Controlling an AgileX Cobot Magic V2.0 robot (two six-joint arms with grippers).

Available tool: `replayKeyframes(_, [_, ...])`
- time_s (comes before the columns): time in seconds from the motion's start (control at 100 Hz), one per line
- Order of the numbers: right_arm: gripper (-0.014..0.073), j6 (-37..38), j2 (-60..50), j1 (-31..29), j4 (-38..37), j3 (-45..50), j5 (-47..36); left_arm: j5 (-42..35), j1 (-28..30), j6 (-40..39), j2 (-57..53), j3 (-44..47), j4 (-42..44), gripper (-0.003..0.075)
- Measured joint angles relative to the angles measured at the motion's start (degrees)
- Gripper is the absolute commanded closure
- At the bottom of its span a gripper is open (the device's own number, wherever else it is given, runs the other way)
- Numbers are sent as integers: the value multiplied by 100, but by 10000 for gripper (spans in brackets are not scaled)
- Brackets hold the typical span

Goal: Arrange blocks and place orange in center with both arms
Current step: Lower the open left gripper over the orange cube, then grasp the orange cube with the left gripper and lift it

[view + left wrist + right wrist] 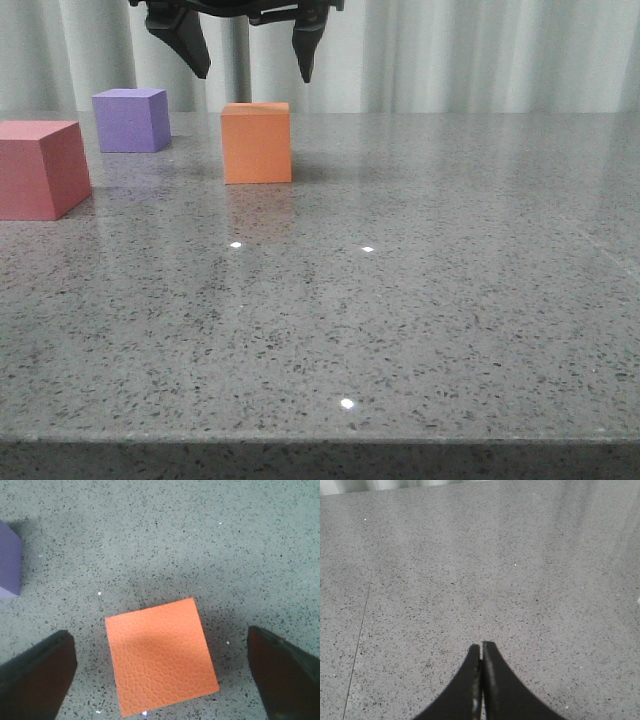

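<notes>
Three matte foam-looking cubes, sharp edges, similar size, sit on the left half of the table: pink-red cube (40, 168) far left and nearest, cut off by the frame edge; purple cube (131, 120) just right of it and farther back, well apart from the others; orange cube (257, 142) right of both, left of table centre, mid-depth, standing flat and free. Left wrist view shows the orange cube (161, 656) top with a fine pebbled, cell-like texture, turned slightly askew to the claw, and a corner of the purple cube (9, 561) off to one side. Table (420, 300) is polished grey stone-look, speckled black, glossy enough to show faint cube reflections and small bright light spots; thin seam line visible in the right wrist view (362, 615). Pale pleated curtain (480, 55) hangs behind the far edge. Left gripper (252, 50) hangs above the orange cube, black tapered fingers pointing down, spread wide, wider than the cube, not touching it; in its own view the fingers (35, 677) flank the cube on both sides with gaps, holding nothing. Right gripper (481, 680) is out of the front view; its wrist view shows two black pointed fingers pressed together, tips meeting, nothing between them, over bare table.
</notes>
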Motion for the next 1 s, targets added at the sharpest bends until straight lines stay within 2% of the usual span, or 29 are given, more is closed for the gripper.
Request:
replayKeyframes(0.48, [662,0,0,0,0,0,0,22,0,-14,596,-12,-111,87])
replayKeyframes(0.58, [662,0,0,0,0,0,0,22,0,-14,634,-12,-111,150])
replayKeyframes(0.77, [662,0,0,0,0,0,0,58,0,-14,633,-12,-98,354])
replayKeyframes(1.0, [662,0,0,0,0,0,0,94,0,-14,488,-12,34,373])
